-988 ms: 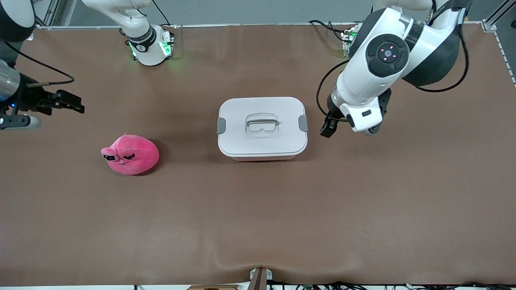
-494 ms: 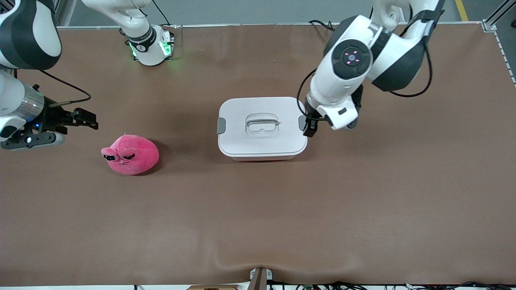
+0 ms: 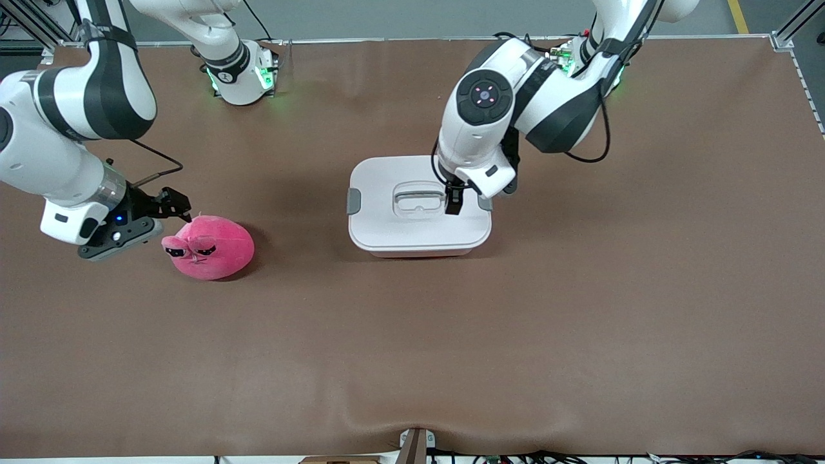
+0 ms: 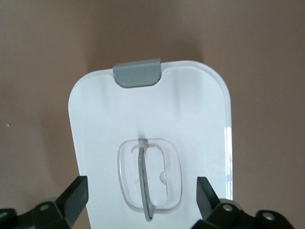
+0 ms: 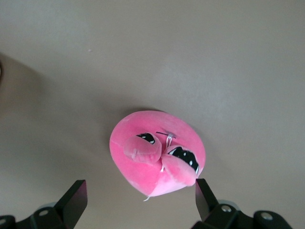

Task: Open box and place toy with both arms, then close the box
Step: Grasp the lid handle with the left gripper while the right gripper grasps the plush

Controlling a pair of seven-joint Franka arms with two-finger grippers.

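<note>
Front view: the box (image 3: 419,205) sits closed near the middle of the brown counter (image 3: 580,322), white lid (image 3: 387,222) seated and a grey clip (image 3: 353,200) showing at its end toward the right arm. The toy (image 3: 209,247) lies on the counter well apart from the box, toward the right arm's end and slightly nearer the camera, face turned to the camera. Wide bare counter runs from both items down to the near edge. The left pincer (image 3: 453,205) hangs over the lid just beside the recessed handle (image 3: 419,197); the right pincer (image 3: 175,205) is over the counter at the toy's edge. Against the frame half a second ago, the left pincer has moved in from the box's clip end to over the lid, and the right pincer has moved in to the toy's edge from farther out; box and toy have not shifted. Left wrist view: the left pincer's fingers (image 4: 76,195) stand wide apart, straddling the lid above the handle (image 4: 148,180), with the clip (image 4: 138,72) in view. Right wrist view: the right pincer's fingers (image 5: 74,200) stand apart, with the toy (image 5: 157,152) below, between them.
</note>
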